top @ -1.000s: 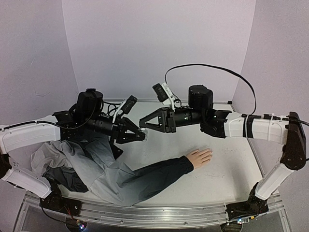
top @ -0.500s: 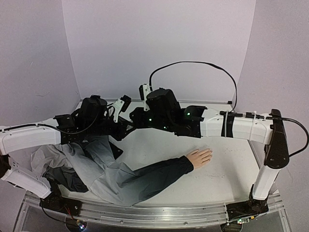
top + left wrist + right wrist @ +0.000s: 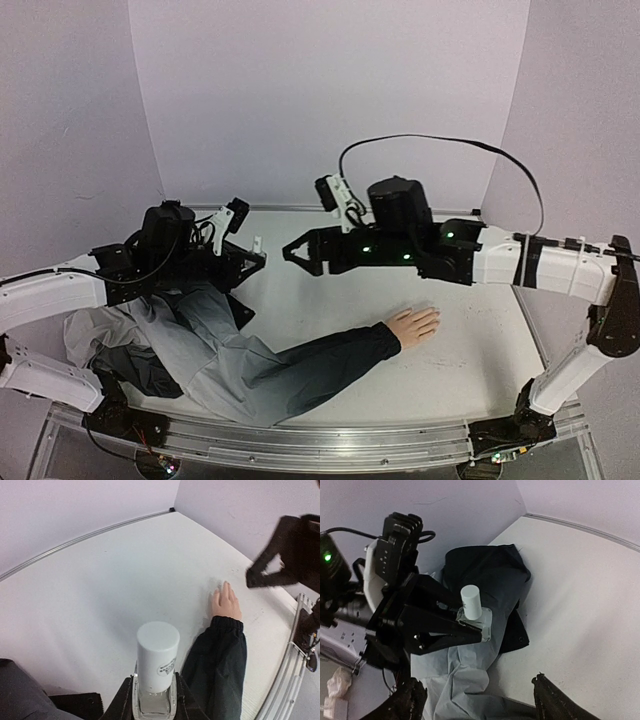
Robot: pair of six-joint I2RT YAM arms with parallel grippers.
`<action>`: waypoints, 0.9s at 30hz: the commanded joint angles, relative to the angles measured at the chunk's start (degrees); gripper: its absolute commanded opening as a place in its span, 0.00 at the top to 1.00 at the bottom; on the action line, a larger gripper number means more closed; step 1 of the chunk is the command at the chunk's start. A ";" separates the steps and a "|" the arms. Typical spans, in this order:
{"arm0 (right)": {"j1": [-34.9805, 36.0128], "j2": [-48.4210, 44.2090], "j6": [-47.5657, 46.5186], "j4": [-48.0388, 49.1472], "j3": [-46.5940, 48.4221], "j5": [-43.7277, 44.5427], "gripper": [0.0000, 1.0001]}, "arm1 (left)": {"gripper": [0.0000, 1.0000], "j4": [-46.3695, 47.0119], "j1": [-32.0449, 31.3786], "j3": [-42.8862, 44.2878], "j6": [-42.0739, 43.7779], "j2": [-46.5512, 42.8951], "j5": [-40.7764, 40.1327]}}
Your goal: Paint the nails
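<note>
A white table (image 3: 470, 350) carries a grey garment (image 3: 190, 345), which lies crumpled at the near left. A dark sleeve (image 3: 320, 362) comes out from it toward the right. At the end of the sleeve lies the pale mannequin hand (image 3: 414, 325), flat on the table and a little right of the middle, with its fingers pointing to the right. The nails (image 3: 434, 318) are at these fingertips, but they are too small to see clearly. Nothing covers the hand, and both arms are well apart from it, on the far side.

The left gripper (image 3: 155, 700) is at the far left, above the garment. Its jaws are closed on the glass body of a small bottle (image 3: 157, 660), which stands upright with its white cap on.

The right gripper (image 3: 479, 680) is near the middle of the table and faces the bottle from the right. Its jaws are spread wide, with nothing between them, and it does not touch the bottle.
</note>
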 commanded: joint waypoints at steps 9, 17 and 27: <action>-9.97 -4.92 5.68 32.46 -11.70 -49.69 0.28 | 1.00 3.63 0.12 8.49 2.13 2.34 56.64; -6.98 -1.98 4.68 36.06 -9.34 -52.99 0.46 | 1.00 4.18 -0.53 11.36 1.09 6.54 60.12; -6.93 0.24 3.90 36.78 -7.81 -53.68 0.62 | 1.00 4.41 -0.58 12.27 0.92 9.13 61.87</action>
